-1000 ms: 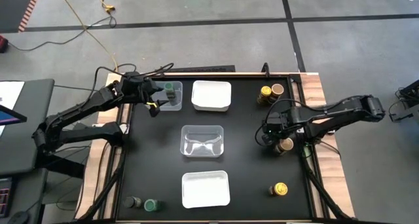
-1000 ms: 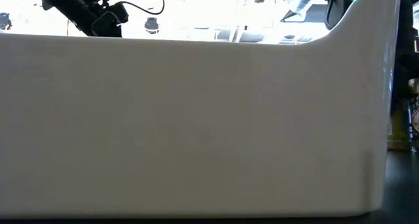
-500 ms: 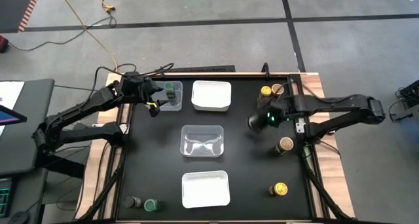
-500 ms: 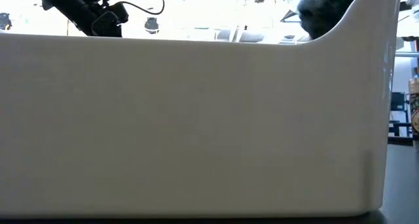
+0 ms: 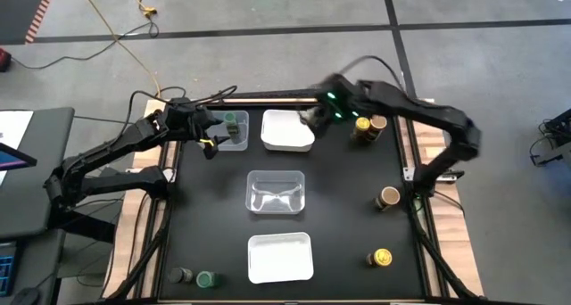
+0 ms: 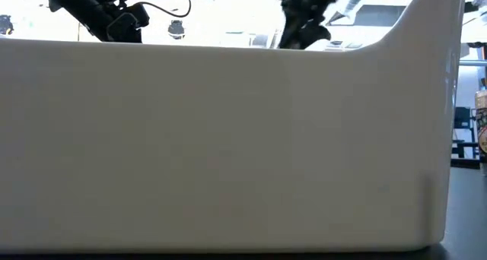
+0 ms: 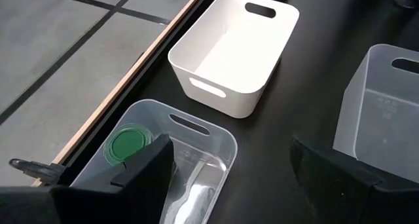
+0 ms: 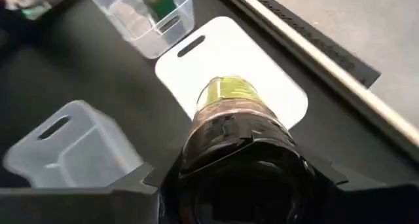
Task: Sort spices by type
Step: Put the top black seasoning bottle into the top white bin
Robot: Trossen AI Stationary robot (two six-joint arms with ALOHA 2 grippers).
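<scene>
My right gripper (image 5: 314,118) hangs over the right end of the far white tray (image 5: 284,136) and is shut on a spice jar (image 8: 229,103) with a dark grey lid. My left gripper (image 7: 229,185) is open above the far-left clear tray (image 7: 196,129), where a green-lidded jar (image 5: 232,120) stands. A yellow-lidded jar (image 5: 361,125) and a tan-lidded jar (image 5: 377,123) stand at the far right. Another tan-lidded jar (image 5: 390,196) and a yellow-lidded jar (image 5: 381,258) stand on the right side. A dark grey-lidded jar (image 5: 181,276) and a green-lidded jar (image 5: 206,278) stand near left. My right gripper pinches the jar between its two fingers (image 8: 147,181) at the lid end (image 8: 242,162), coming from above and pointing down. The dark lid faces the wrist and the labelled body (image 8: 226,96) hangs below. The jar is lifted clear above the white tray.
A clear tray (image 5: 277,192) sits mid-table and a white tray (image 5: 280,257) at the near edge; in the low view its wall (image 6: 228,153) hides nearly everything. Bare black table lies between the trays and the jars on the right.
My right gripper has lifted the dark-lidded jar from beside the tan-lidded jar near the right edge. It has swung quickly toward the far left and now hangs over the far white tray. The left arm has kept still.
</scene>
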